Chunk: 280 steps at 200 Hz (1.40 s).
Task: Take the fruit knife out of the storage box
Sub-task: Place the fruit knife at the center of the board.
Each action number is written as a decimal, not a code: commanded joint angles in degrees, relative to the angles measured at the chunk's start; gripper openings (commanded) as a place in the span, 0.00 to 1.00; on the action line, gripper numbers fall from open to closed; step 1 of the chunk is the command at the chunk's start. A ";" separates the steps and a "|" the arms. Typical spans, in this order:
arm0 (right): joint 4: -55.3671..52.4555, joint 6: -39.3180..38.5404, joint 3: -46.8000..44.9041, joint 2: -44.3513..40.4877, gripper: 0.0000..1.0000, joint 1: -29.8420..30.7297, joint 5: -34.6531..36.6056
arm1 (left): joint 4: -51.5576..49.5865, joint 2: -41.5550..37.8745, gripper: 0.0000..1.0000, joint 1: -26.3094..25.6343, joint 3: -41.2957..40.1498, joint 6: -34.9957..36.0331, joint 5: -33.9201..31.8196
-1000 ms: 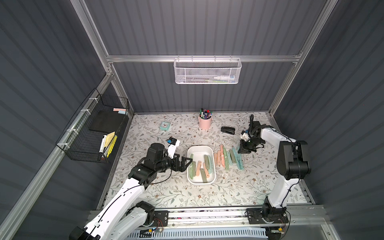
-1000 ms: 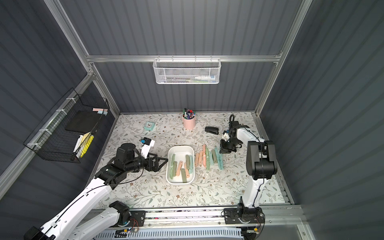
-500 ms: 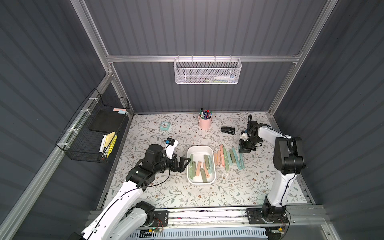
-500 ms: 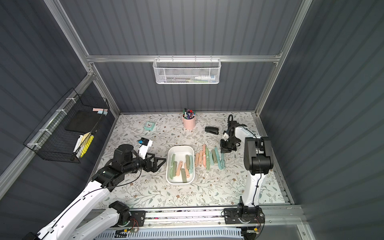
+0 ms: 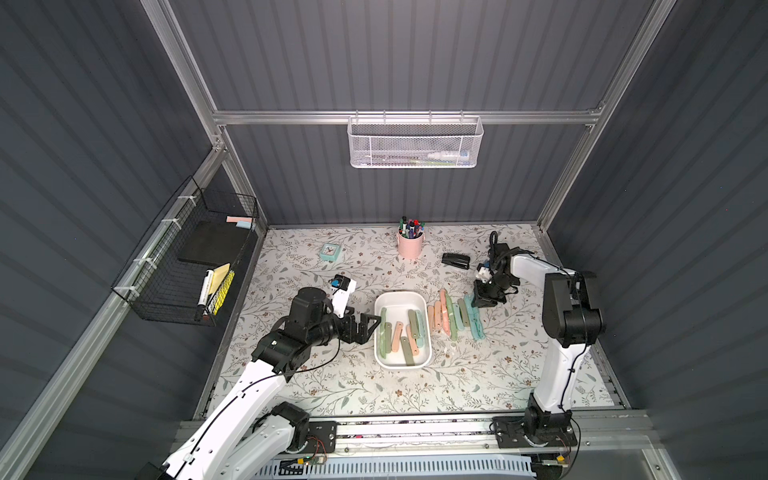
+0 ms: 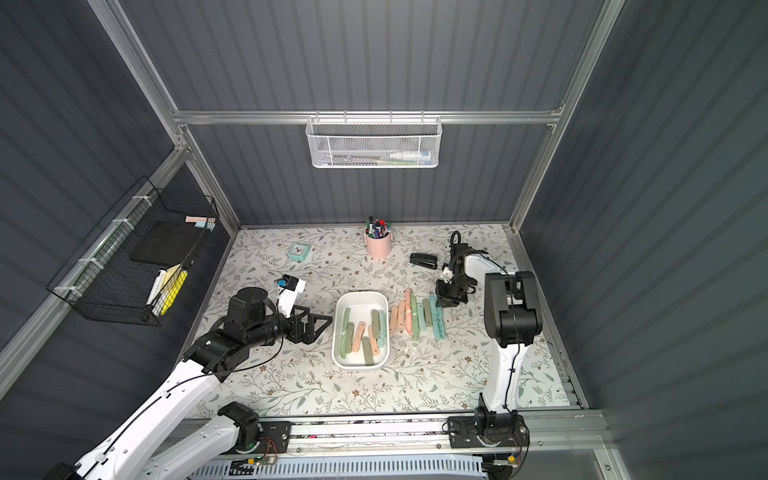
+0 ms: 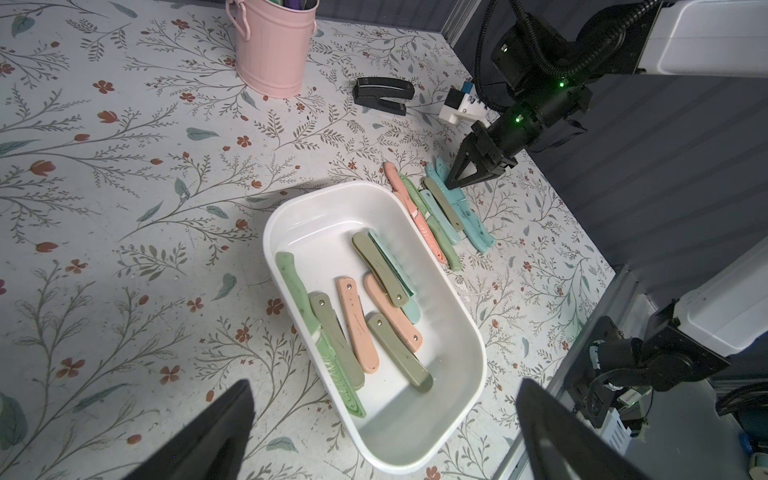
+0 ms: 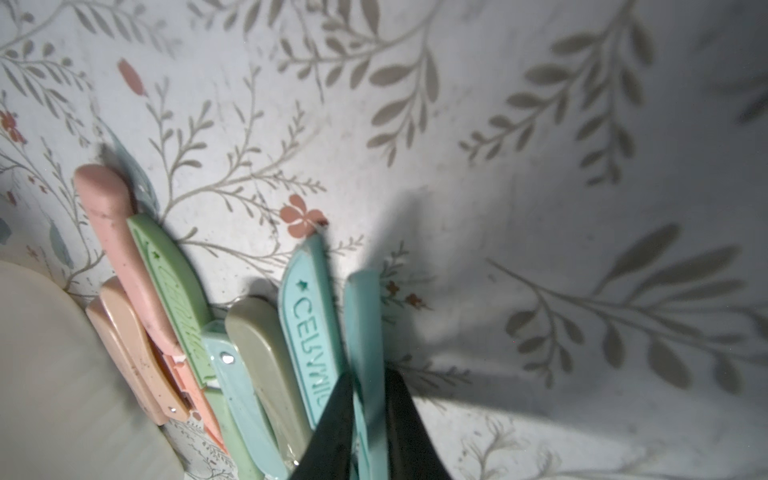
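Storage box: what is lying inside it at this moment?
The storage box holds loose fruit knives: three olive, two peach, one light green. A teal knife lies mostly under an olive one, so most of it is hidden.

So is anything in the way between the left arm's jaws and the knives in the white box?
Nothing visible. The left gripper, jaws open, hangs just outside the storage box; only its low wall lies between it and the uncovered fruit knives.

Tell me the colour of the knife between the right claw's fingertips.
The knife is light teal; the right wrist view shows it best.
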 commanded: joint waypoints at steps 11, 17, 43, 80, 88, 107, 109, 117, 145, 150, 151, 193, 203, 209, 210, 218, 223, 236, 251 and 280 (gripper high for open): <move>-1.22 0.57 -0.64 -1.43 0.26 0.26 2.99 | -1.09 -0.18 1.00 0.26 1.60 1.18 0.67; -1.37 0.65 -0.73 -1.76 0.26 0.23 2.97 | -1.08 -0.16 0.99 0.30 1.60 1.22 0.72; -1.74 1.11 -0.94 -2.95 0.27 0.23 3.21 | -1.07 -0.29 0.99 0.26 1.60 1.22 0.70; -1.92 2.97 -1.93 -6.90 0.27 0.28 4.07 | -1.24 -0.26 1.00 0.26 1.74 1.30 0.76; -1.02 3.70 -2.94 -8.89 0.30 0.46 3.45 | -1.29 -0.29 1.00 0.26 1.74 1.31 0.87; 1.90 5.93 -5.85 -15.35 0.34 2.34 3.71 | -1.29 -0.33 1.00 0.28 1.76 1.57 1.29; 2.19 6.14 -6.12 -16.00 0.34 2.58 3.85 | -1.29 -0.33 0.99 0.31 1.69 1.57 1.29; 3.28 7.34 -7.18 -18.80 0.35 3.95 4.36 | -1.21 -0.46 0.99 0.26 1.66 1.63 1.14; 6.75 10.58 -9.18 -26.63 0.39 12.11 7.25 | -1.07 -0.79 0.99 0.26 1.72 1.49 -1.10; 7.48 11.07 -9.47 -27.67 0.40 13.89 7.51 | -1.05 -0.92 0.99 0.26 1.70 1.35 -1.85; 7.58 11.16 -9.54 -27.80 0.40 14.18 7.49 | -1.04 -0.92 0.99 0.26 1.67 1.24 -2.04; 10.59 16.02 -9.60 -28.74 0.45 27.08 7.97 | -0.78 -3.54 1.00 0.26 0.57 -1.09 -12.31; 9.50 16.63 -8.52 -27.25 0.45 29.72 8.53 | -0.61 -4.60 1.00 0.26 0.00 -1.40 -13.83; 8.54 17.13 -7.46 -25.99 0.46 31.33 8.91 | -0.46 -5.20 0.99 0.26 -0.26 -1.51 -14.32; 8.37 17.22 -7.31 -25.73 0.46 31.60 8.98 | -0.48 -5.26 0.99 0.26 -0.32 -1.51 -14.33; 7.64 17.57 -6.04 -24.00 0.46 33.64 9.01 | -0.59 -5.84 0.99 0.26 -0.69 -1.50 -14.60; 7.09 17.65 -5.07 -22.87 0.46 34.89 9.23 | -0.66 -6.07 0.99 0.26 -0.81 -1.51 -14.83; 5.57 18.46 -2.53 -19.40 0.47 37.97 10.83 | -0.74 -6.29 0.99 0.26 -0.91 -1.57 -15.31; 3.40 20.40 0.45 -15.56 0.47 40.42 12.06 | -1.02 -6.23 0.99 0.26 -0.84 -1.54 -14.74; 1.28 24.71 5.14 -8.74 0.47 42.79 12.19 | -1.59 -5.28 0.99 0.26 -0.48 -1.57 -12.35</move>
